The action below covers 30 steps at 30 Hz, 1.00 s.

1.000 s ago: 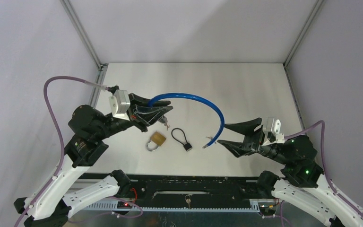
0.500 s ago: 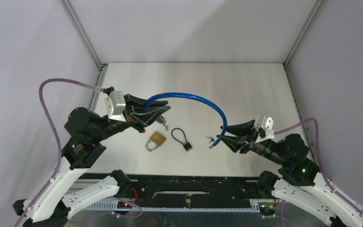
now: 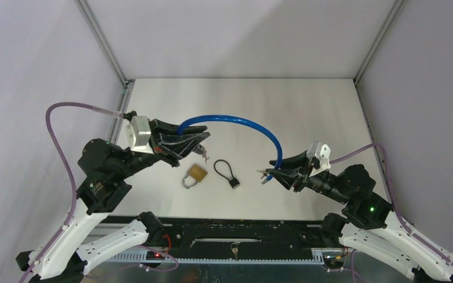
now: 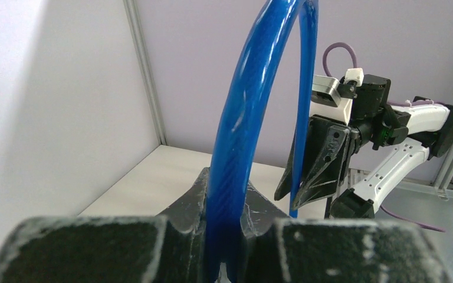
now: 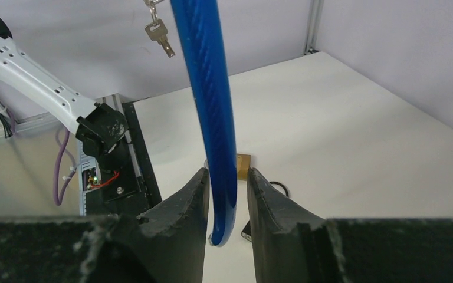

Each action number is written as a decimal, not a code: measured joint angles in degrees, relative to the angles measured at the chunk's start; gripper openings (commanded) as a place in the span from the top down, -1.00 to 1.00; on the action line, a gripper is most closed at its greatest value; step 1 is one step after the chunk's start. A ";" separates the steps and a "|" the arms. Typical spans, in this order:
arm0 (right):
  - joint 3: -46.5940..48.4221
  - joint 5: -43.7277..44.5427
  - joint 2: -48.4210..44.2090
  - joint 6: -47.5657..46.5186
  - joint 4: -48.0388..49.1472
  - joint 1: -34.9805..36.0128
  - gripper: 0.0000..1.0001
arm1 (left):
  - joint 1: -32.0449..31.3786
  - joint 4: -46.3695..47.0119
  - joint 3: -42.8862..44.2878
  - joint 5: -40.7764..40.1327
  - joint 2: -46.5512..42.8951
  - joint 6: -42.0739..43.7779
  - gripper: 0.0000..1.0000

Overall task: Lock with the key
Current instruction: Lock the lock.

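A blue cable (image 3: 253,125) arches above the table between both arms. My left gripper (image 3: 203,137) is shut on its left end, seen close up in the left wrist view (image 4: 227,194), and small keys (image 3: 204,155) hang just below it. My right gripper (image 3: 276,168) has its fingers either side of the cable's free end (image 5: 221,224), with a narrow gap still showing beside the cable. A brass padlock (image 3: 196,174) lies on the table between the arms. It also shows in the right wrist view (image 5: 245,164), and the keys (image 5: 160,30) hang at the top of that view.
A small black cable loop with a lock body (image 3: 227,174) lies just right of the brass padlock. The white table (image 3: 307,112) is walled by grey panels with metal posts at the back corners. A black rail (image 3: 230,233) runs along the near edge.
My right gripper has moved left to the cable's free end and narrowed its fingers around it. My left arm has drawn slightly back and left with its end of the cable.
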 measured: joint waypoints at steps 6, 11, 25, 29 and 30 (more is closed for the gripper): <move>0.00 0.94 0.52 0.17 0.09 0.33 0.99 | 0.00 0.50 -0.46 0.00 -0.02 -0.33 1.00; 0.00 1.73 0.50 0.31 0.90 1.11 1.00 | 0.00 1.75 -1.55 -1.31 -0.68 -1.73 1.00; -0.70 7.34 7.87 1.09 36.35 12.52 1.00 | 0.02 14.64 -10.86 -3.52 -3.34 -13.33 1.00; 2.29 9.46 16.22 -0.26 46.82 16.74 1.00 | 0.02 19.74 -11.08 -0.31 -2.56 -16.94 1.00; 3.04 9.88 17.88 -0.70 48.13 17.42 1.00 | 0.02 20.55 -11.08 0.33 -2.47 -17.70 1.00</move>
